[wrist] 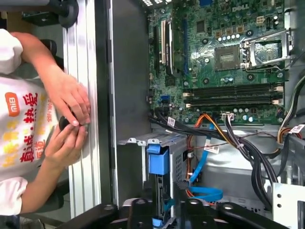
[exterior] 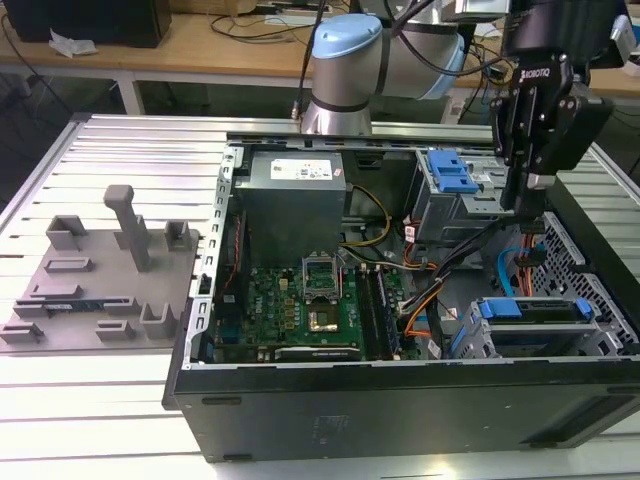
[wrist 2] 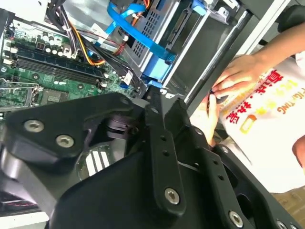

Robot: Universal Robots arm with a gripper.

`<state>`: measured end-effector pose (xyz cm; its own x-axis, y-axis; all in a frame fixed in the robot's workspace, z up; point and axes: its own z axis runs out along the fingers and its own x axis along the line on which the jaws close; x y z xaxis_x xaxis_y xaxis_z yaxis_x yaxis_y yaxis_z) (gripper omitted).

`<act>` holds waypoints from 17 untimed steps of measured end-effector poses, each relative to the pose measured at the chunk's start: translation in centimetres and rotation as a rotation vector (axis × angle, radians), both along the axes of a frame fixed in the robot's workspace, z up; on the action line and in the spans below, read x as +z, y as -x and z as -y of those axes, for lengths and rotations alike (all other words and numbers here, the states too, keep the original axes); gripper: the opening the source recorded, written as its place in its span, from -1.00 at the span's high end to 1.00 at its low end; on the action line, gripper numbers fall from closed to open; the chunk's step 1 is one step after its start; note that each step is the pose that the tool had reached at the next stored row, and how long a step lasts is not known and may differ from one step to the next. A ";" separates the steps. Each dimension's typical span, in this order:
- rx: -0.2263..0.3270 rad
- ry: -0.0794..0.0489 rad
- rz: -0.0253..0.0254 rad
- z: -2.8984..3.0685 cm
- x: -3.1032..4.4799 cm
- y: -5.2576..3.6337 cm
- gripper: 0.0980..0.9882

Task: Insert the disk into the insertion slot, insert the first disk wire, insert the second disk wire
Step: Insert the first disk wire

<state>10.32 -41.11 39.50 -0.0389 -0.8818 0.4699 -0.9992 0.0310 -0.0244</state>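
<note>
1. The open computer case (exterior: 400, 400) has its side off.
2. The insertion slot (exterior: 520, 342) holds the disk (exterior: 530, 309), so the first step looks done.
3. The gripper (exterior: 527, 205) hangs above the slot; I cannot tell whether it grips anything.
4. A blue wire (exterior: 504, 268) loops loose, and both wires seem unplugged.

Arm (exterior: 420, 50): grey tube sections with a light-blue joint cap (exterior: 345, 45). It rises from an upright joint at the rear and reaches across to the exterior view's right, ending at the wrist (exterior: 555, 30) by the top edge. The black gripper (exterior: 527, 200) hangs below the wrist and points downward, with its body broad at the top and narrowing toward the tips. In both wrist views the gripper's black linkage (wrist 2: 162, 143) (wrist: 190, 212) lies in the foreground, with silver screw heads (wrist 2: 172, 196) visible on its links.
</note>
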 end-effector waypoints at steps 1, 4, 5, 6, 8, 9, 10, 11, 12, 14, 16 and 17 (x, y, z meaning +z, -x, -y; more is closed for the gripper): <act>-0.004 0.000 0.0004 -0.03 -0.03 0.01 0.57; -0.006 0.013 0.0005 -1.18 -0.05 0.01 0.57; -0.006 0.039 0.0006 -1.68 -0.06 0.01 0.57; -0.006 0.059 0.0006 -2.09 -0.08 0.01 0.57; -0.006 0.088 0.0007 -3.30 -0.17 0.01 0.57; -0.006 0.092 0.0007 -3.63 -0.25 0.01 0.57; -0.006 0.094 0.0008 -3.84 -0.32 0.01 0.57; -0.006 0.098 0.0008 -4.16 -0.42 0.00 0.55; -0.006 0.104 0.0009 -4.52 -0.52 0.01 0.40; -0.006 0.108 0.0010 -5.05 -0.89 -0.22 0.40; -0.006 0.108 0.0009 -5.15 -1.15 -1.01 0.40; -0.006 0.108 0.0006 -5.16 -1.30 -1.77 0.40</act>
